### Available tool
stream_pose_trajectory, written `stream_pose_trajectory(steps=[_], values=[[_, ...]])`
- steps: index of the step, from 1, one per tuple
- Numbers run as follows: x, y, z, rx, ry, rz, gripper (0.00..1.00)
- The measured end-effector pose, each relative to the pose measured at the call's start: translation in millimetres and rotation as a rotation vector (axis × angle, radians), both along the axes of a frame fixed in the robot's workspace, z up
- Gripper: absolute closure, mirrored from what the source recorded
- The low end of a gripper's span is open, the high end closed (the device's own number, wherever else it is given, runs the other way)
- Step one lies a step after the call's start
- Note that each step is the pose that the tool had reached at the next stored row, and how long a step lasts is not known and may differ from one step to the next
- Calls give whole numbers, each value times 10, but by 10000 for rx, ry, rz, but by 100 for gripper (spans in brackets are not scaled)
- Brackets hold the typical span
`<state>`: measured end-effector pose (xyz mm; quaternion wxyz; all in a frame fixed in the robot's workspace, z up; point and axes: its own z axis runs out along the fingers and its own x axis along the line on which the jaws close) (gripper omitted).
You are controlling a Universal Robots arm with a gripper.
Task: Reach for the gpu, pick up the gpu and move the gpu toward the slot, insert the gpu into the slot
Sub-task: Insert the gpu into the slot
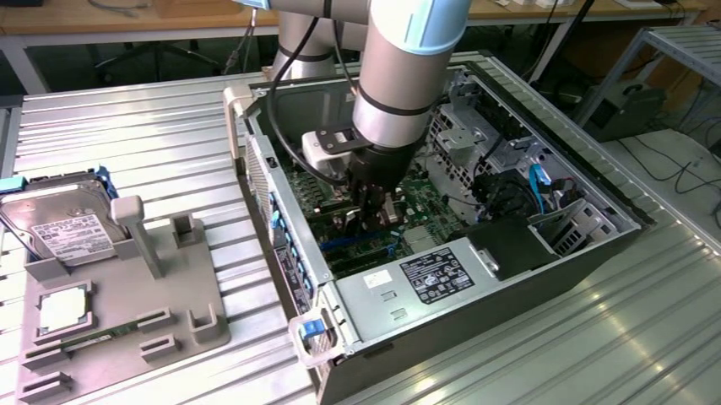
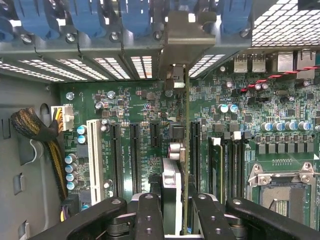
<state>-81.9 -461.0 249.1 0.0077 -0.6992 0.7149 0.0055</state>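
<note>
Patience suits this insertion: the gripper (image 2: pixel 175 220), fingers clamped on the gpu (image 2: pixel 186 150), holds it edge-on over the motherboard (image 2: pixel 140 107) inside the case (image 1: pixel 338 287), seemingly above a slot (image 2: pixel 193 150), bracket towards the case's rear edge.

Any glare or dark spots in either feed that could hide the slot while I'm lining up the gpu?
Exterior view: the arm shades the motherboard under it, so the slot area reads dark. Wrist view: the perforated case panel is blown out white, but the gpu, held edge-on in the gripper, and the black slots beside it are evenly lit.
</note>
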Motion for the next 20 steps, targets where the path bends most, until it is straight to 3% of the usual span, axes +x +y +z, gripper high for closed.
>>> stream_pose_trajectory(steps=[20], values=[[-15, 30, -6, 2, 0, 220, 72]])
